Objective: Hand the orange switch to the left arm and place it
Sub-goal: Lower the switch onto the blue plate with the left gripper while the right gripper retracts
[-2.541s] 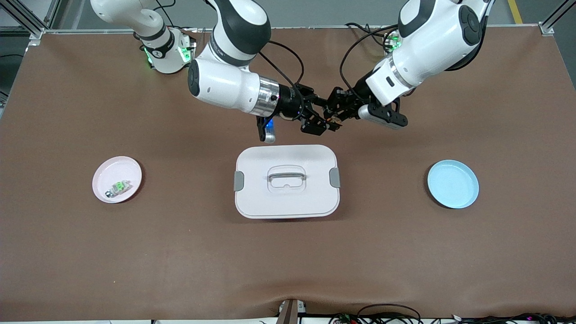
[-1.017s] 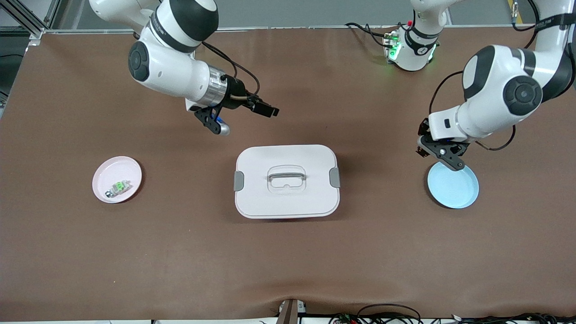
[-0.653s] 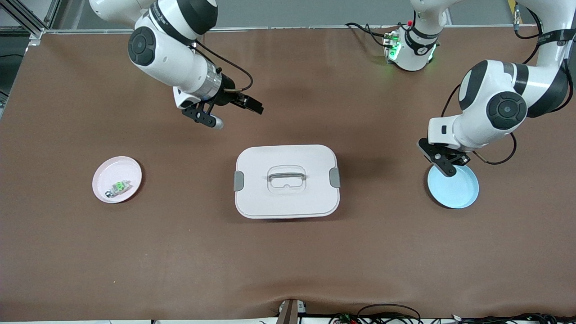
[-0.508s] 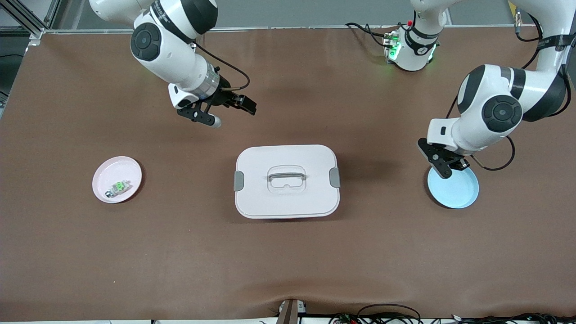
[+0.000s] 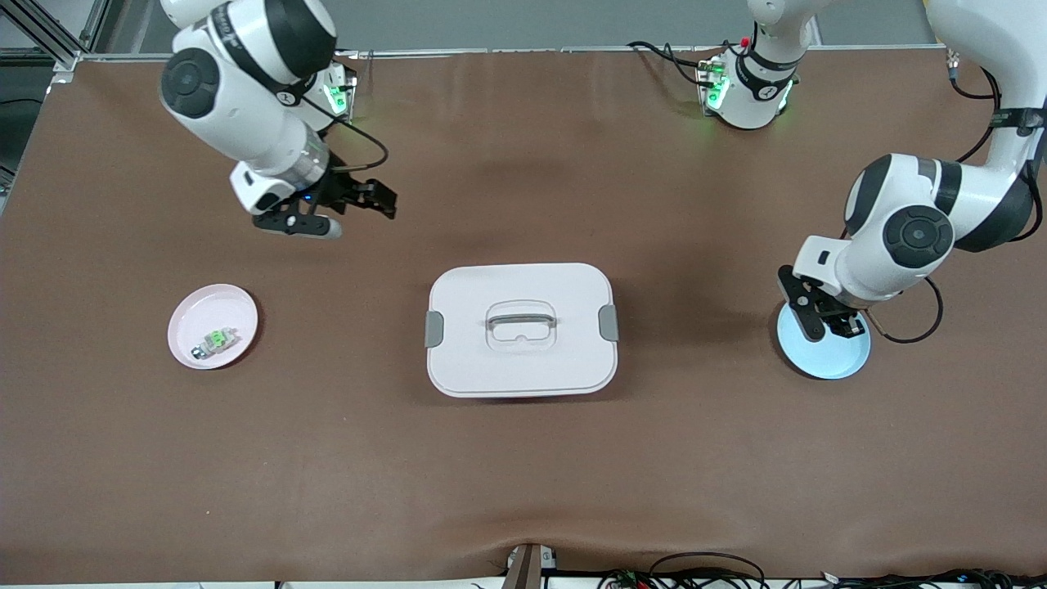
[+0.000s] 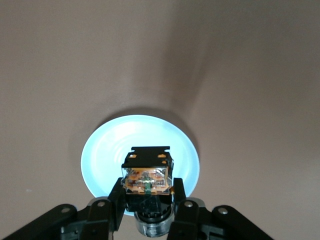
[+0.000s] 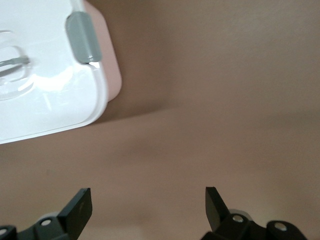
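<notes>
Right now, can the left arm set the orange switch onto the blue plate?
Probably yes: the left gripper holds the orange switch directly over the blue plate, with nothing between them.

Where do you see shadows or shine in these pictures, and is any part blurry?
Front view: the box throws a soft shadow toward the left arm's end; even light, no harsh glare. Left wrist view: the orange switch in the left gripper is sharp, and a dark shadow edges the blue plate. Right wrist view: the lid shines white, and the open right gripper looks slightly soft.
</notes>
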{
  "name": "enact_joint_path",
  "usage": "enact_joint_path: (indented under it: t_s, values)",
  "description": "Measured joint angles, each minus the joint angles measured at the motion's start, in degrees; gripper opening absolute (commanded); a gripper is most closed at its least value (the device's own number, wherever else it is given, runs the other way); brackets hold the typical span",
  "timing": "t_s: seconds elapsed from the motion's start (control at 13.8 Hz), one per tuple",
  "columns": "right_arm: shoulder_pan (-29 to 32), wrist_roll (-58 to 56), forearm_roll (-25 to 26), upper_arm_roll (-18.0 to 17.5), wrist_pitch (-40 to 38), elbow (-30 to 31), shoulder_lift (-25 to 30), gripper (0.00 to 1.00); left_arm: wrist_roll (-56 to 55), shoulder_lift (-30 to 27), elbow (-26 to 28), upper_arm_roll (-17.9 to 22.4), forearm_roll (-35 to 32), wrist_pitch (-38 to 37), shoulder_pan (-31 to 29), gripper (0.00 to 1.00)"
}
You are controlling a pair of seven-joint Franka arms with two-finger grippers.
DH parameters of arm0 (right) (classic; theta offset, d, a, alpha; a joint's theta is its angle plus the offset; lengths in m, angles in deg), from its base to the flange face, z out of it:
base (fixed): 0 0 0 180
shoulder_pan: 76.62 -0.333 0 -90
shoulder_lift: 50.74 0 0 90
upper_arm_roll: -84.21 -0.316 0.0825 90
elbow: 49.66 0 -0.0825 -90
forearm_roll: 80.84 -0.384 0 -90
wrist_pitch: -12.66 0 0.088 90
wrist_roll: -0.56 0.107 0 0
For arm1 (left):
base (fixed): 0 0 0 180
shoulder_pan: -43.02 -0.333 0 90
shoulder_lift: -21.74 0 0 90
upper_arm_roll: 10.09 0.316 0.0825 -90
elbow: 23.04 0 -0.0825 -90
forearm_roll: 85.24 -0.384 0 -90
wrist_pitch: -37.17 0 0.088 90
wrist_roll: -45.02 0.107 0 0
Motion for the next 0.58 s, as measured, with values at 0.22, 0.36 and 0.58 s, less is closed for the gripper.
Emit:
enact_joint_path:
  t_s: [0.22, 0.36, 0.58]
  values:
    - [6.8, -9.94, 0.6, 0.09, -3.32, 0.05, 1.61, 1.0, 5.59, 1.41, 3.95, 0.07, -1.67, 7.97, -4.43, 0.0]
    - [11.74, -15.9, 0.65, 0.19, -4.93, -0.02, 1.92, 1.0, 9.53, 2.65, 4.92, 0.07, -4.35, 10.03, -6.66, 0.0]
    - [18.28, -22.9, 1.4, 0.24, -9.56, -2.38, 2.02, 1.0, 9.87, 4.52, 5.85, 0.08, -11.12, 13.67, -8.85, 0.0]
